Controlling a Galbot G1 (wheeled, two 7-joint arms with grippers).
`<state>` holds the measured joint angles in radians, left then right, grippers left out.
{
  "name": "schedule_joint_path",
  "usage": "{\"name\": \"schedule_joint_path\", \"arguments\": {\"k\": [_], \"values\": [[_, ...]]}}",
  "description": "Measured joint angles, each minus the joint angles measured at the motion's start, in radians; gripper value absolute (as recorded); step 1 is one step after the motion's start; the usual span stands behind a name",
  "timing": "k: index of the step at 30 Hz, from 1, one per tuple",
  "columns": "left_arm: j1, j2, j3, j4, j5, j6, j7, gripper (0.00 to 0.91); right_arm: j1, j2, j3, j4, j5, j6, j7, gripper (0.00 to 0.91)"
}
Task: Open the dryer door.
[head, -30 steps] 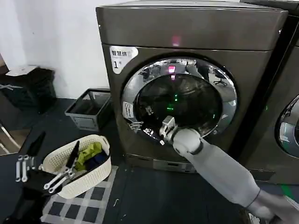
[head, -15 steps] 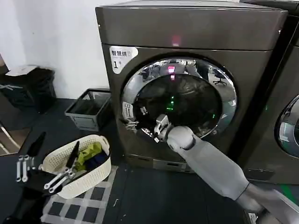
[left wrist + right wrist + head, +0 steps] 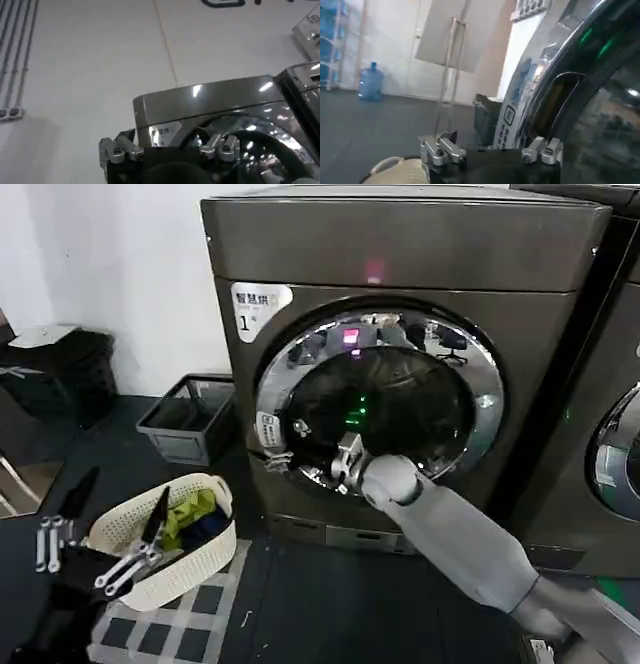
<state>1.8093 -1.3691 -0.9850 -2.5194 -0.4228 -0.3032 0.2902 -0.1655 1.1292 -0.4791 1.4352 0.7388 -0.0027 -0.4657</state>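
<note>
The dryer [image 3: 400, 244], a dark grey-brown box with a white "1" sticker [image 3: 258, 304] and a pink light, fills the middle of the head view. The chrome rim of its dryer door [image 3: 480, 354] rings dark glass. My right gripper [image 3: 285, 462] reaches across the lower glass to the door's left rim, just under a small white label, and its fingers stand open. In the right wrist view the right gripper [image 3: 492, 150] is close to the dryer door [image 3: 540, 60]. I cannot tell whether the door has come off the front. My left gripper [image 3: 120, 504] hangs open low at the left, over the basket.
A white laundry basket [image 3: 200, 559] with clothes sits on a checkered mat [image 3: 170, 629] left of the dryer. Behind it are a grey crate [image 3: 185, 419] and a black bin [image 3: 60, 374]. A neighbouring machine [image 3: 610, 454] stands tight at the right.
My right gripper has slid slightly left at the door's left rim. The left arm has not moved.
</note>
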Motion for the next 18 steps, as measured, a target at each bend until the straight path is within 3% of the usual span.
{"name": "schedule_joint_path", "arguments": {"k": [9, 18], "values": [[-0.045, 0.066, -0.043, 0.075, 0.001, 0.055, -0.003, 0.907, -0.018, -0.065, -0.007, 0.104, 0.041, 0.000, -0.048, 0.907], [-0.159, 0.203, 0.003, 0.193, 0.020, 0.142, -0.054, 0.907, -0.052, -0.134, 0.017, 0.204, 0.068, 0.000, -0.086, 0.907]]}}
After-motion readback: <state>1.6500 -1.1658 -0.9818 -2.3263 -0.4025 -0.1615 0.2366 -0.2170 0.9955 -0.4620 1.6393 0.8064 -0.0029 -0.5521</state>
